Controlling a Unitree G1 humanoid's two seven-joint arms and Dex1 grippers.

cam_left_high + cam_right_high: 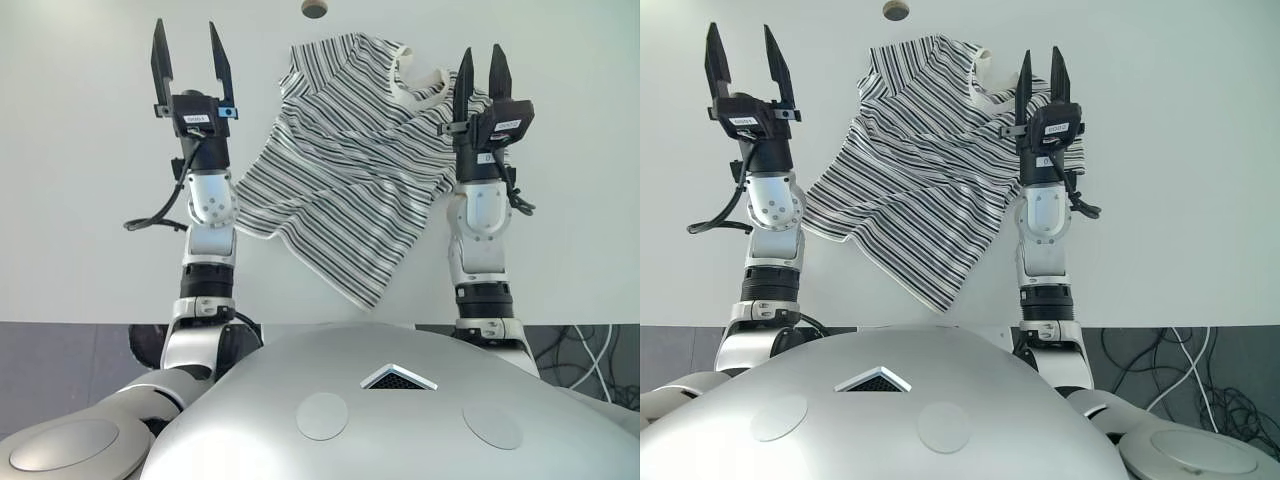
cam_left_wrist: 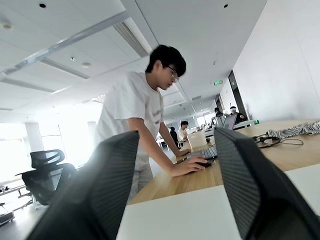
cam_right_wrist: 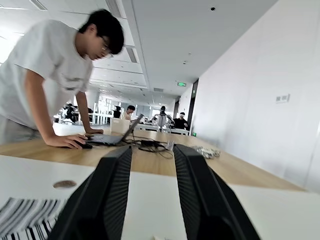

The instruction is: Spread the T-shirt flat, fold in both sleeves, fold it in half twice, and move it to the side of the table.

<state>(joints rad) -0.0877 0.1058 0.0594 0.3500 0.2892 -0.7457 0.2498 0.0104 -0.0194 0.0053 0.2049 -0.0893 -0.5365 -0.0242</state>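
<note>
T-shirt (image 1: 350,170) lies rumpled and askew on the white table (image 1: 80,260), between my arms. My left gripper (image 1: 187,50) is spread wide and empty. My right gripper (image 1: 482,65), narrowly parted and empty, covers the shirt's collar-side edge. A round disc (image 1: 314,8) sits beyond.

Round grey cap (image 1: 314,8); tangled floor cables (image 1: 1180,375)

T-shirt (image 1: 350,170) — soft, creased cloth, table (image 1: 80,200) smooth, matt, left tool (image 1: 186,25) matt black plastic
</note>
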